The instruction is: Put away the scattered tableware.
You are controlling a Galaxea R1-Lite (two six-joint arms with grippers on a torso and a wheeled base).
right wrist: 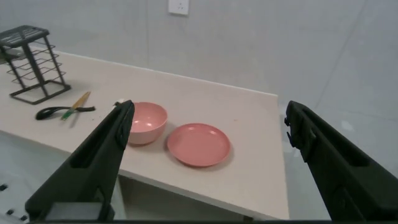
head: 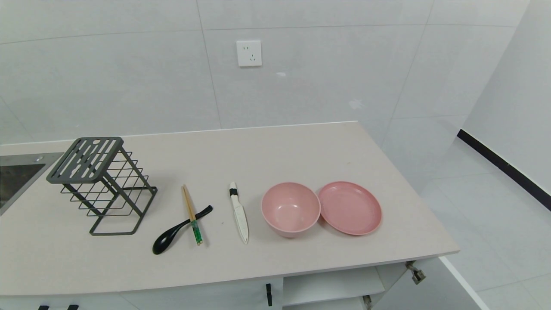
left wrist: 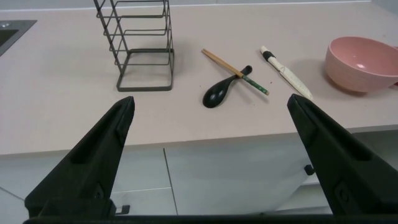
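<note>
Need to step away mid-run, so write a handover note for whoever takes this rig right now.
Left gripper: open, empty, short of the counter's front edge.
Right gripper: open, empty, also off the counter.
On the beige countertop, from the robot's left to right: empty dark grey wire rack, wooden chopsticks crossing over a black spoon, white knife, round pink bowl beside a shallow pink plate.
Done: nothing put away yet.
Left: all five pieces; the rack probably takes chopsticks, spoon and knife.
</note>
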